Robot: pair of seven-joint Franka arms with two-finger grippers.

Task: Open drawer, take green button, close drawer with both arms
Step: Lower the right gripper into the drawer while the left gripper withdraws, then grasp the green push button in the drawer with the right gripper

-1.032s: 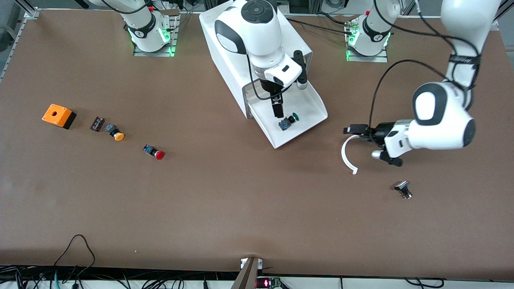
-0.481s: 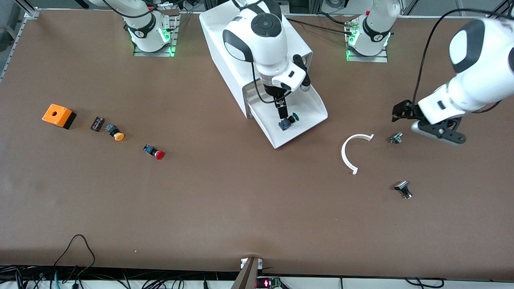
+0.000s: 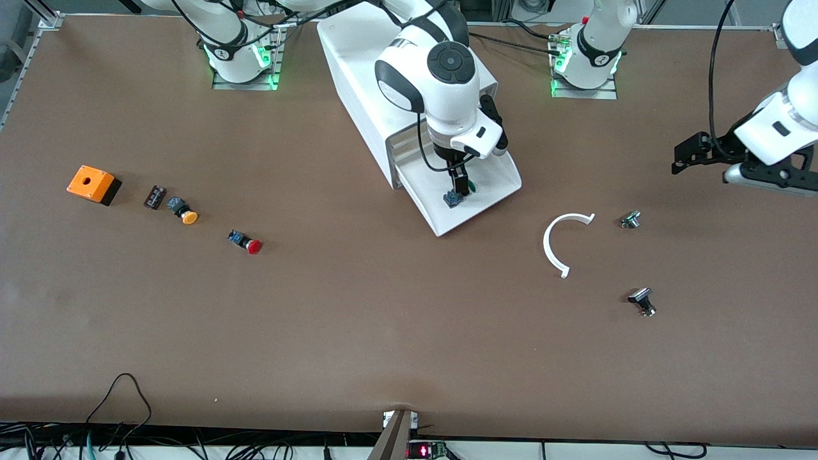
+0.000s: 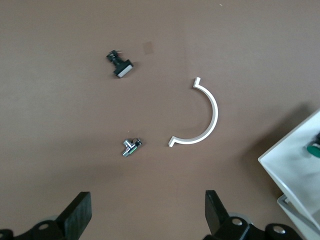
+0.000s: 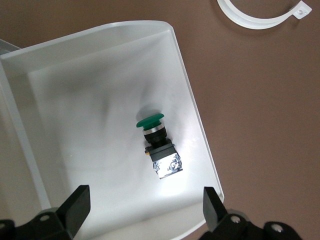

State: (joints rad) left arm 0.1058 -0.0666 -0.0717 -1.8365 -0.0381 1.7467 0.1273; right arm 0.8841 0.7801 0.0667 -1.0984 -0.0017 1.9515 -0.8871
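Note:
The drawer [image 3: 495,171], the lowest one of the white cabinet [image 3: 358,70], is pulled out as a shallow white tray. The green-capped button [image 3: 457,195] lies on its side in it, dark body toward the right arm's end of the table. My right gripper [image 3: 459,184] is coming down open, still well above the button. In the right wrist view the button [image 5: 157,142] lies in the drawer [image 5: 75,100] between and ahead of the open right gripper [image 5: 144,210]. My left gripper [image 3: 682,156] is open and empty, over bare table at the left arm's end; it also shows in the left wrist view [image 4: 146,215].
A white plastic arc [image 3: 555,246], a small metal part [image 3: 630,220] and a black part [image 3: 642,300] lie toward the left arm's end. An orange box [image 3: 93,184], a small dark part [image 3: 154,197], a yellow-capped button [image 3: 183,211] and a red-capped button [image 3: 246,243] lie toward the right arm's end.
My left gripper left the white arc and swung away toward the left arm's end of the table. My right gripper shifted over the drawer and now is well above the green-capped button.

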